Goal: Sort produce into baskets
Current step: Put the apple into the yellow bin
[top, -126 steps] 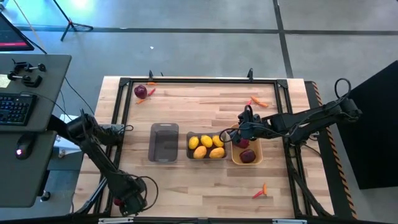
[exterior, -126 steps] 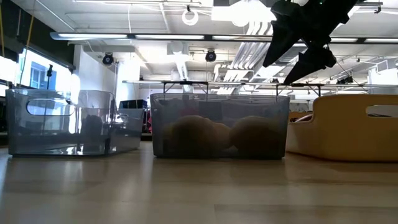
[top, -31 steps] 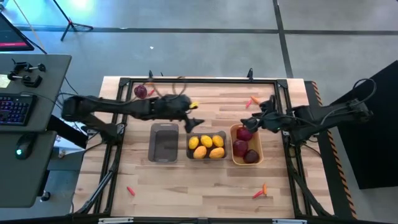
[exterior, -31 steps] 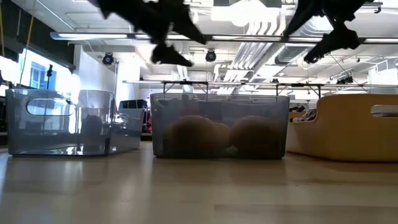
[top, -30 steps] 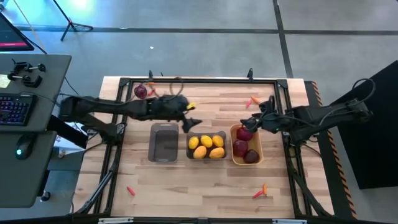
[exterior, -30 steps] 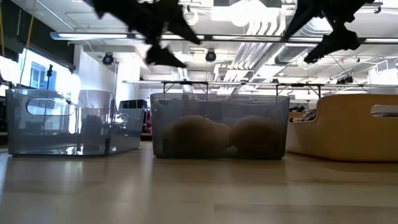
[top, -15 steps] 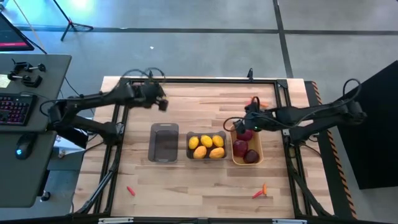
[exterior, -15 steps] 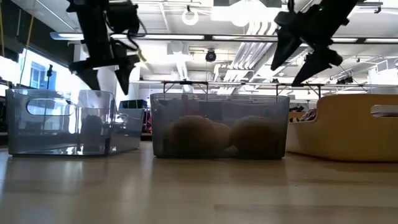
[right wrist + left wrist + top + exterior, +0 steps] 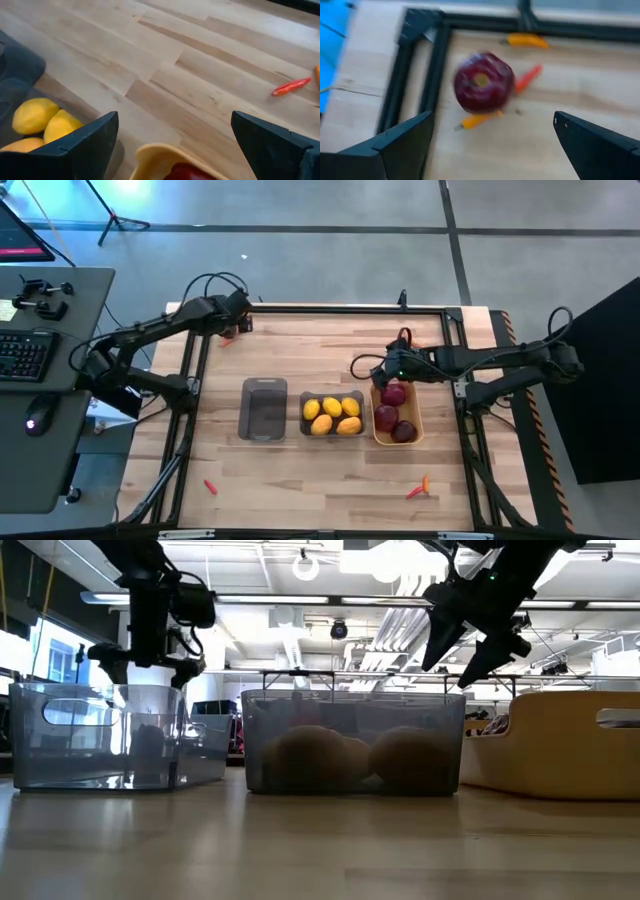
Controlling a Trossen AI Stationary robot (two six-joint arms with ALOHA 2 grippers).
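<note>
Left gripper (image 9: 237, 323) hangs wide open, empty, over the table's (image 9: 330, 480) far left corner, lined up on the loose apple (image 9: 483, 82). Right gripper (image 9: 365, 370) open, empty, beside the orange basket (image 9: 376, 430).

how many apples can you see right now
4. Three lie in the orange-yellow basket: apples at and. The fourth apple lies on the table's far-left corner, under the left gripper.

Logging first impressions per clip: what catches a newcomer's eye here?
Three bins in a row at mid-table: an empty grey bin, a grey bin of lemons, an orange bin of apples. The left gripper, open, hovers over a stray apple at the far left corner.
</note>
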